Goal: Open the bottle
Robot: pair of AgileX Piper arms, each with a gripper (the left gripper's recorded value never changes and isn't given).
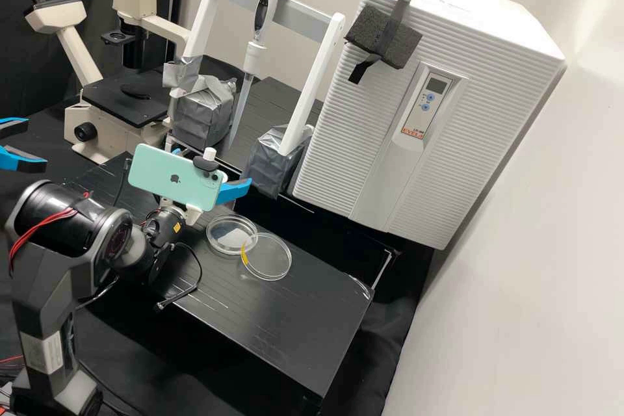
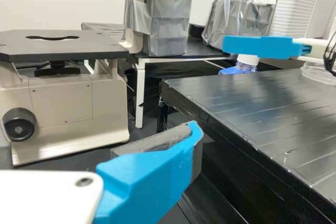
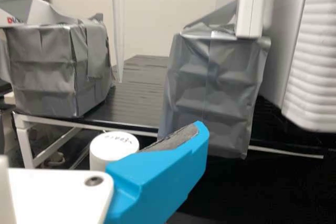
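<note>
Left claw (image 1: 36,143) gaping, empty | right claw (image 2: 236,48) grip unclear | one bottle (image 2: 242,65) | two dishes (image 1: 231,234)

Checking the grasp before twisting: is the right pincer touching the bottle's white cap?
Cannot tell. The right wrist view shows the white cap close beside the right pincer; in the left wrist view they overlap; neither shows contact or a gap.

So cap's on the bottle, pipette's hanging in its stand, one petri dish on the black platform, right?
Not one: the high view shows two petri dishes side by side on the black platform. The rest holds: the white cap is on the bottle, and the pipette hangs in its stand.
</note>
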